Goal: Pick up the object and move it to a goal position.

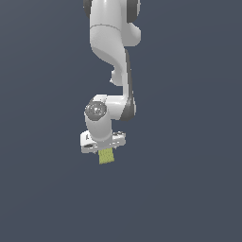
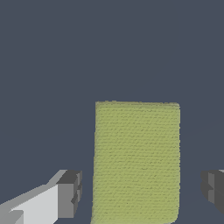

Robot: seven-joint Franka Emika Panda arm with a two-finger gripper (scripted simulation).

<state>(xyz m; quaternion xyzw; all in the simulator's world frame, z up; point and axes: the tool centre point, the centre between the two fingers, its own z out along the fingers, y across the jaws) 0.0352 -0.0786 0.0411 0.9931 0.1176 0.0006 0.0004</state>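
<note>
The object is a small yellow-green block with a fine ribbed texture (image 1: 106, 157). In the exterior view it sits just below the white hand of my gripper (image 1: 104, 147), which points down over it. In the wrist view the block (image 2: 136, 148) lies between the two dark fingertips (image 2: 69, 192). My gripper (image 2: 140, 192) is open, with a visible gap between the block and the fingertip on each side. The block's near end is cut off by the edge of the wrist view. No goal marker shows.
A plain dark blue-grey surface (image 1: 189, 189) fills both views. The white arm (image 1: 113, 42) comes down from the top of the exterior view. No other objects show.
</note>
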